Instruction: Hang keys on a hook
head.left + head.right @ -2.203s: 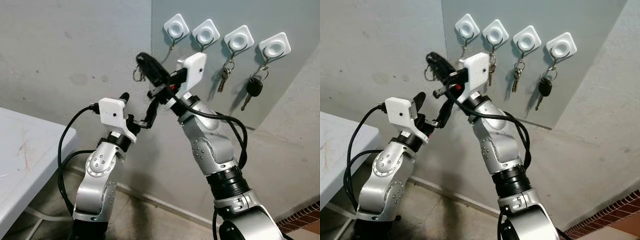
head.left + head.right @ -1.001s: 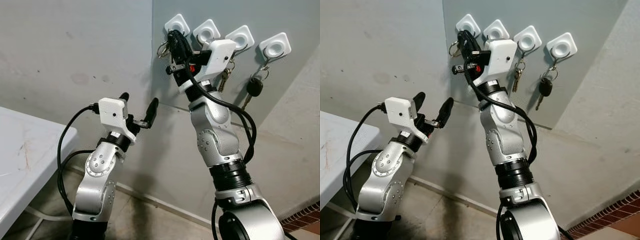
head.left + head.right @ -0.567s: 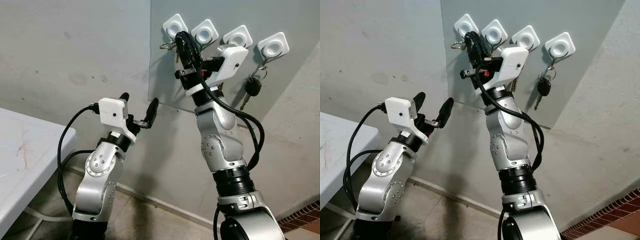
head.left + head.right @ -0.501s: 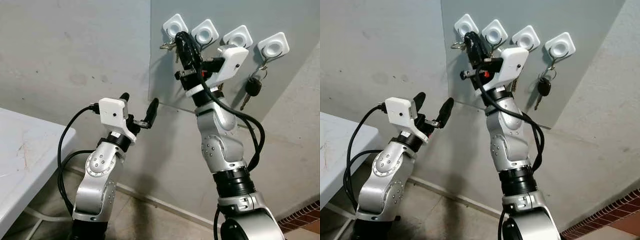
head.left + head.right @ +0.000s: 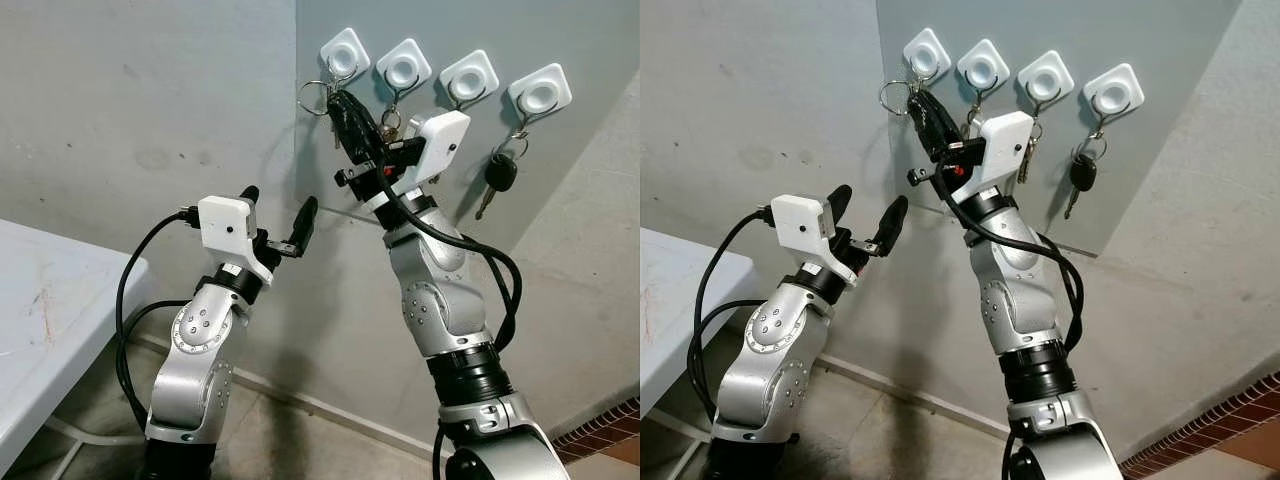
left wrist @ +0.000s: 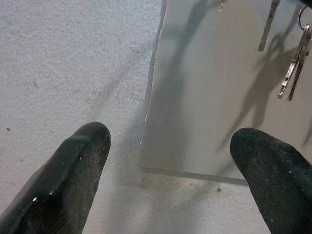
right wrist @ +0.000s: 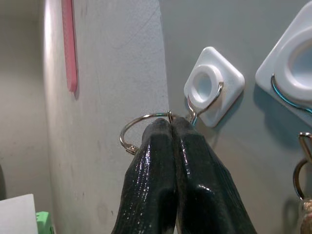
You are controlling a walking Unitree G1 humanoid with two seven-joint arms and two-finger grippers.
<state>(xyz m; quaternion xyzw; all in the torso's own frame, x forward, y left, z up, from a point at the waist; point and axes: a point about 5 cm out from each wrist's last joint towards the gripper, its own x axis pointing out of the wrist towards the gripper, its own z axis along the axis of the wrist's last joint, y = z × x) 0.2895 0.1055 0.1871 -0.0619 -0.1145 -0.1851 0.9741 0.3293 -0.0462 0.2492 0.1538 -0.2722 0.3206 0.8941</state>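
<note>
1. While the right hand [image 5: 342, 104] reaches up to the grey panel [image 5: 590, 40] on the wall, its two black fingers [image 7: 168, 165] are pressed flat together on a silver key ring [image 7: 141, 127].
2. That key ring sticks out past the fingertips, on the side toward the robot's left, and a key seems to hang under it beside the fingers, though I cannot make it out clearly.
3. From the right wrist view, the ring sits just beside the wire hook [image 7: 204, 105] of the leftmost white holder [image 7: 213, 84]; whether ring and hook touch, I cannot tell.
4. Four white hook holders run in a row along the top of the panel; the second holder [image 5: 403, 67] carries a bunch of keys [image 5: 1024, 158] and the fourth holder [image 5: 540, 90] a black-headed car key [image 5: 499, 173].
5. Lower down and well apart from the hooks, the left hand [image 5: 277, 217] is raised in front of the wall, fingers spread wide and holding nothing.
6. At the robot's left stands a white bench [image 5: 40, 320].
</note>
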